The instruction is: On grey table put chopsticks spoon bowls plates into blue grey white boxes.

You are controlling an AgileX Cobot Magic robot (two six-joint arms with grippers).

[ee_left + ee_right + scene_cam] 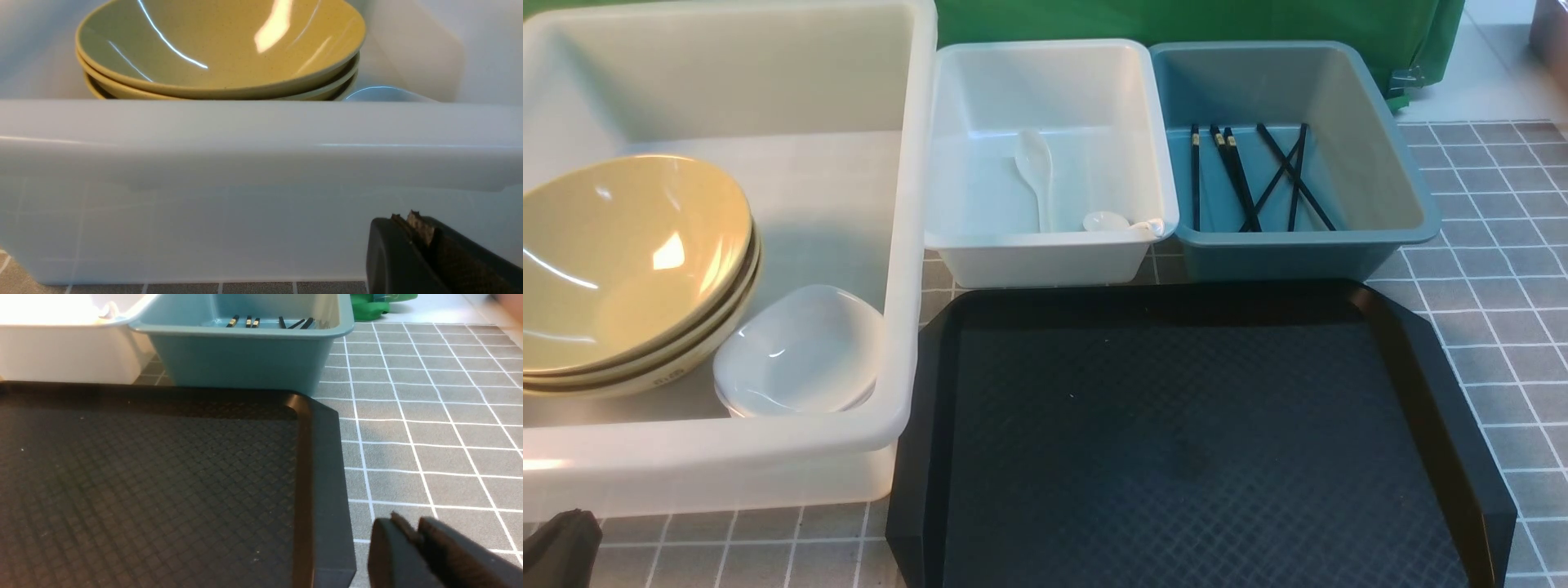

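Left wrist | left jaws closed, empty | bowls [220, 53] beyond box wall [245, 163]

Saw only the top one of the stacked bowls [629, 261] in full; found the lower ones reduced to rims and the stack cropped at 9 o'clock in the front view. Lost the black tray [1421, 367] past 6 o'clock. Glimpsed only the ends of the chopsticks [249, 321] over the wall of the blue-grey box [245, 359]. Caught the right tool [408, 528] cropped at 5 o'clock; could not tell whether its jaws met.
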